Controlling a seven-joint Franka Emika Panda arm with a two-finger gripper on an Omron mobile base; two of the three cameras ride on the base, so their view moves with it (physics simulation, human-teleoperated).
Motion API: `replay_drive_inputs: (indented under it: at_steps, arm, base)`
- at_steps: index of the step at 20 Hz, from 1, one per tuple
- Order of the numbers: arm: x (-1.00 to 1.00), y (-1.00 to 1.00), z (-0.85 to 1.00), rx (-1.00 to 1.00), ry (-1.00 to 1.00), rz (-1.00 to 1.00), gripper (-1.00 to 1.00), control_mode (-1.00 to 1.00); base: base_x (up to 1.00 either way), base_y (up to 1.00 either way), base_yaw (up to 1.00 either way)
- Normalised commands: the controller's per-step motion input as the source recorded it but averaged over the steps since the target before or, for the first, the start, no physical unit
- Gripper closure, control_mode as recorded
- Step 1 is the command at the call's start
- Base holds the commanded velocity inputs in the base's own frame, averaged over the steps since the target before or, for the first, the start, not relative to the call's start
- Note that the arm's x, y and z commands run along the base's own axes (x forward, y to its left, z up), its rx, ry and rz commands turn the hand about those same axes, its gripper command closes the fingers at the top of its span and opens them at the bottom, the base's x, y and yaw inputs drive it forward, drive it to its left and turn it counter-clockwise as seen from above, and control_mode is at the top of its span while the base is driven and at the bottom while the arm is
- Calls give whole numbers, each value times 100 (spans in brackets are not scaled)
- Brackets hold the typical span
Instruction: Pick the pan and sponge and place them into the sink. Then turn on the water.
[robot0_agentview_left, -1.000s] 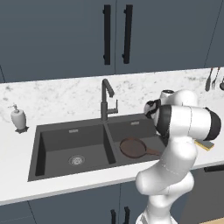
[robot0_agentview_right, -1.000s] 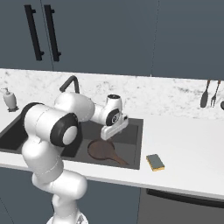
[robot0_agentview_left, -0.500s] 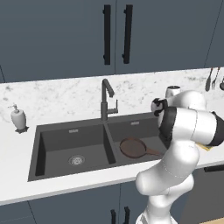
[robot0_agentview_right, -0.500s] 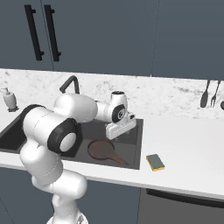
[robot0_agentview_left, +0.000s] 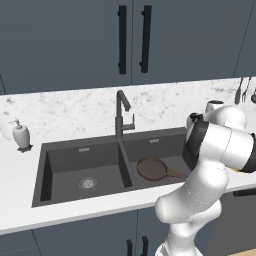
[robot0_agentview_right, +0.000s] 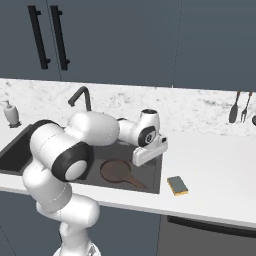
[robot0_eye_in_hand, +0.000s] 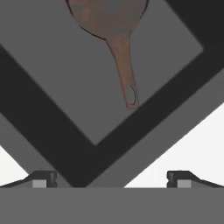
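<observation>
1. From the hand view I read the gripper (robot0_eye_in_hand: 112, 177) as spread wide with nothing between the fingertips (robot0_eye_in_hand: 43, 178). It hangs above a corner of the sink's right basin, where the dark rim meets the white counter (robot0_agentview_right: 220, 175).
2. The sponge (robot0_agentview_right: 177, 185) lies flat on the counter just beside the sink's right edge, near the counter's front edge, dark face up with a yellow layer along its side. It is apart from the gripper (robot0_agentview_right: 149, 154).
3. The pan (robot0_agentview_right: 119, 172) sits flat on the floor of the right basin, its short handle pointing toward the basin's front right corner. In the hand view the pan (robot0_eye_in_hand: 114, 26) is ahead of the fingertips and apart from them.
4. The sink (robot0_agentview_left: 70, 152) is a dark double basin set into the counter; I see a round silver drain (robot0_agentview_left: 87, 183) in the left basin.
5. The faucet (robot0_agentview_left: 121, 115) stands at the sink's back edge above the divider. I see no stream at its spout.
6. A soap dispenser (robot0_agentview_left: 20, 135) stands on the counter left of the sink, toward the back.
7. Utensils (robot0_agentview_right: 239, 106) hang against the backsplash at the far right.
</observation>
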Motion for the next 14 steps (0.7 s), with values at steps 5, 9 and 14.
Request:
replay_drive_inputs:
  at_steps: [5,9,14]
  arm:
    - [-24,-39,0,1,0,-2,-100,-100]
    - [-14,-29,0,0,0,-4,-100,-100]
    - [-7,-31,0,0,0,-5,-100,-100]
  base:
    - [0,0,0]
    - [0,0,0]
    - [0,0,0]
